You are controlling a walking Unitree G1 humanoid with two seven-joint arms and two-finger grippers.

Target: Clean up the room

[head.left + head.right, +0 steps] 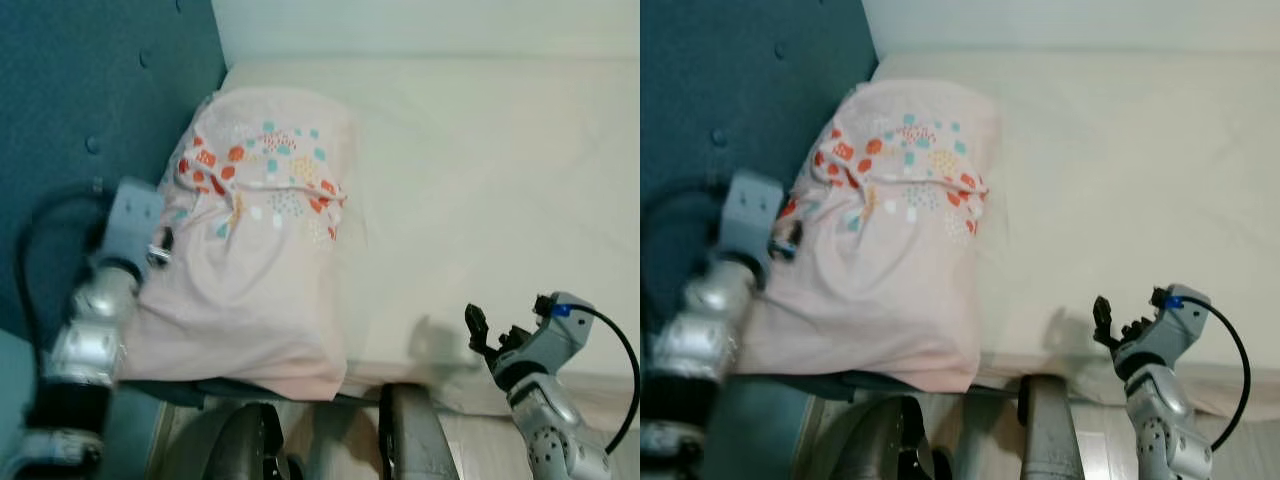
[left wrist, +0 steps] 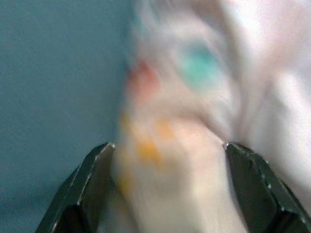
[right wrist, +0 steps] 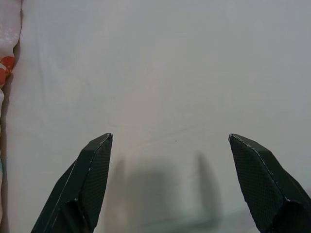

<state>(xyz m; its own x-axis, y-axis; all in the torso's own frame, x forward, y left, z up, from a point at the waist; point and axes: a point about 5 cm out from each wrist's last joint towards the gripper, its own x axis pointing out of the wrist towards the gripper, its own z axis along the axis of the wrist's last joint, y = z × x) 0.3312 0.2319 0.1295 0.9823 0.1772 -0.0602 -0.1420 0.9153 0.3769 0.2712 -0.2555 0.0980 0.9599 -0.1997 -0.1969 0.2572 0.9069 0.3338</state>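
A: Pink cloth, a pillow (image 1: 262,250) printed with orange and teal spots, is seen lying at the left end of the cream bed (image 1: 480,180), against the teal headboard (image 1: 90,110).

B: The left gripper (image 2: 167,155) is pressed into its side, fingers spread around the fabric. The right gripper (image 3: 170,145) is held open above the bare sheet near the bed's front edge.

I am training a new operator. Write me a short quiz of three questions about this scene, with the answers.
1. True or false: the pillow lies on the floor.
2. Which gripper is at the pillow: A left, B right?
3. Fill in: the right gripper is open above the bare ____.

Key
1. False; it lies on the bed, beside the blue headboard.
2. A; the left gripper is open, with the pillow between its fingers.
3. Sheet.
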